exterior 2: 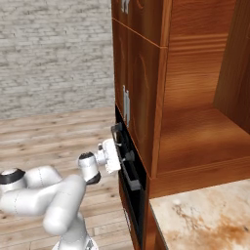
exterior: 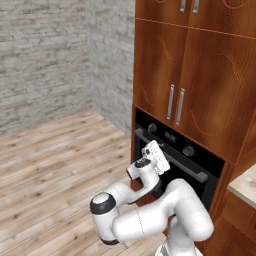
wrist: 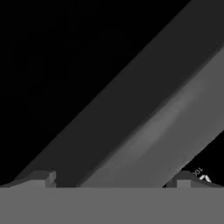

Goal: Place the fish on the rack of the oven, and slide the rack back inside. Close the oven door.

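The black oven [exterior: 170,137] sits in reddish-brown cabinetry, with round knobs on its control strip. Its oven door [exterior: 211,188] stands upright against the front, and the long bar handle [exterior: 194,170] runs across its top. My gripper [exterior: 161,161] is at the left part of that handle, seen from the side as the gripper [exterior 2: 118,157] against the handle [exterior 2: 129,168]. In the hand view the grey handle [wrist: 144,131] crosses diagonally between the wide-apart fingertips [wrist: 46,177], and the gripper [wrist: 116,179] is open around it. The fish and the rack are out of view.
Tall wooden cabinet doors [exterior: 200,90] with silver handles rise above the oven. A speckled stone counter [exterior 2: 205,215] lies to the right, under an open wooden shelf [exterior 2: 195,132]. Plank floor [exterior: 50,160] stretches left toward a grey brick wall [exterior: 45,55].
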Tool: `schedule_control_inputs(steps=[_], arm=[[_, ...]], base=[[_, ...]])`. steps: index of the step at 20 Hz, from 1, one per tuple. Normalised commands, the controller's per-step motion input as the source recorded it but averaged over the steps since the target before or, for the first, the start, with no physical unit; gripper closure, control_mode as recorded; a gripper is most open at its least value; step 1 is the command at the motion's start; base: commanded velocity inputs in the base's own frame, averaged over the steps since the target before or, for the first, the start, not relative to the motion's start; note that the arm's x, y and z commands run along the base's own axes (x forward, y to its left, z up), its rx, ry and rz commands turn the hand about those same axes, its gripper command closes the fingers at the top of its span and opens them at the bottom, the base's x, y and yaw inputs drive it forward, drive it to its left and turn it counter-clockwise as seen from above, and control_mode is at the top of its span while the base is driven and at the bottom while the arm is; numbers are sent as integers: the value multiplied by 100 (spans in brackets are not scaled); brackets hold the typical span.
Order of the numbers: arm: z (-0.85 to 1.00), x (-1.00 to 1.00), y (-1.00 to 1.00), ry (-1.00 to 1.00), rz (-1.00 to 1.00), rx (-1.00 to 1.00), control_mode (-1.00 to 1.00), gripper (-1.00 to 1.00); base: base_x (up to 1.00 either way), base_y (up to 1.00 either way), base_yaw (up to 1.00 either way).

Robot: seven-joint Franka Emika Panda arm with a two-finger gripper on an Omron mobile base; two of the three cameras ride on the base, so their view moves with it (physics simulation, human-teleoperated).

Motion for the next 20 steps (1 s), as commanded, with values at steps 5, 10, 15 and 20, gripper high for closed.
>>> schedule_control_inputs(steps=[5,10,15,20], arm=[[0,54,-98,-14,-27,-41,-100,-100],[1,53,-100,-9,-29,-35,-100,-100],[-10,26,-94,-9,-29,-11,-100,-100],[-3,0,-71,0,-11,2,-100,-100]], base=[[0,0,0],[0,0,0],[0,0,0],[0,0,0]])
